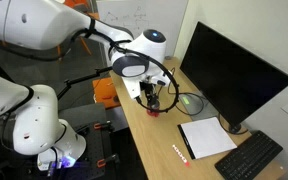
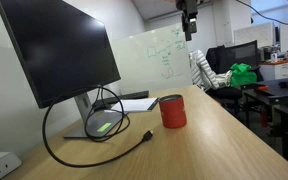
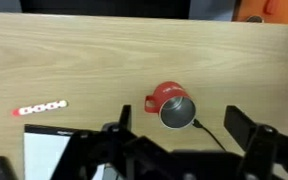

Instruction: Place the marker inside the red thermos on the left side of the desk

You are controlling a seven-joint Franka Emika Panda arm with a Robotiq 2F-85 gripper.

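The red thermos (image 3: pixel 172 103) stands on the light-wood desk (image 3: pixel 94 60) with its silver mouth open. It also shows in both exterior views (image 2: pixel 172 111) (image 1: pixel 153 112). The marker (image 3: pixel 41 108), whitish with pink-red marks, lies flat on the desk well away from the thermos, and appears in an exterior view (image 1: pixel 181 153) near the desk's front edge. My gripper (image 3: pixel 179 130) is open and empty. It hangs well above the thermos in both exterior views (image 2: pixel 188 25) (image 1: pixel 152 97).
A white paper pad (image 1: pixel 206 136) lies beside the marker, with a black keyboard (image 1: pixel 249 157) past it. A large monitor (image 2: pixel 59 50) and a black cable loop (image 2: pixel 74 150) sit behind the thermos. An orange object (image 1: pixel 106 92) is off the desk.
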